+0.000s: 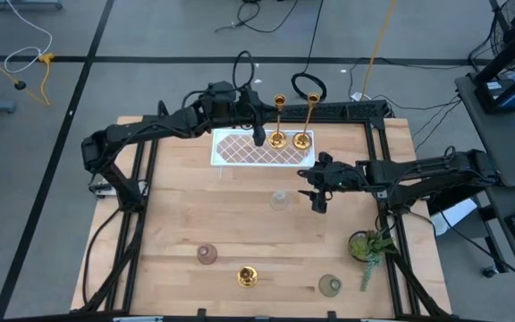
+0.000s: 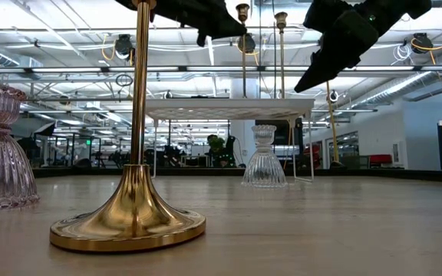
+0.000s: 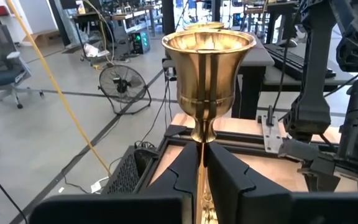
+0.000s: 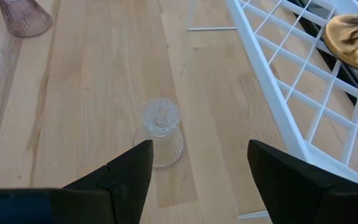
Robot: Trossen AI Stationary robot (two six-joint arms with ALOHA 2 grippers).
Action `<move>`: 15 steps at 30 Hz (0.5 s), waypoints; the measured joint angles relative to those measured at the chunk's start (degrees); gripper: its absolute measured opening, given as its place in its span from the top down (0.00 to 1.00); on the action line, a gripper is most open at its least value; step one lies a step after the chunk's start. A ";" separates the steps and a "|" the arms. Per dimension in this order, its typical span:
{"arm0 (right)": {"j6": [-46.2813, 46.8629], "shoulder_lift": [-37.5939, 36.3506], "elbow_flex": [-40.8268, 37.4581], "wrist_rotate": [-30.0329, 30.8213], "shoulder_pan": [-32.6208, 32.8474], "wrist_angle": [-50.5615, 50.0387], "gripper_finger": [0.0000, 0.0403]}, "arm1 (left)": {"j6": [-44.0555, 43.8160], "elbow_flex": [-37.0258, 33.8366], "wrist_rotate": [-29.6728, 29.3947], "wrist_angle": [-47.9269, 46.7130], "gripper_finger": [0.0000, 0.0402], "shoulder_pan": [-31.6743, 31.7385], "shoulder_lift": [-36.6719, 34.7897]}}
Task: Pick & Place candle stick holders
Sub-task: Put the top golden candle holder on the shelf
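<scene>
Two gold candlesticks [image 1: 278,121] stand on the white tray [image 1: 240,150] at the counter's [image 1: 195,215] far edge — the left gripper [image 1: 259,134] is beside the nearer-left one, its fingers [image 3: 179,177] pinching that slim stem just under the cup. A third gold candlestick [image 1: 247,276] stands alone near the front edge, between a pink cup [image 1: 206,255] and a green cup [image 1: 330,285]. Right of the tray, the right gripper [image 1: 318,202] hovers with its fingers [image 4: 123,171] spread wide to the right of the clear cup [image 1: 280,199], not touching it. A plant [image 1: 367,246] sits by the right edge.
</scene>
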 joint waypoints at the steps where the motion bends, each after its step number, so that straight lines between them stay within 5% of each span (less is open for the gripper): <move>1: 0.00 0.00 0.00 0.00 0.00 0.00 0.37 | 0.01 -0.01 -0.05 0.04 0.94 0.00 0.00; 15: 0.04 0.00 0.00 0.02 0.00 0.07 0.37 | -1.32 -0.07 -0.15 4.83 0.91 0.24 3.15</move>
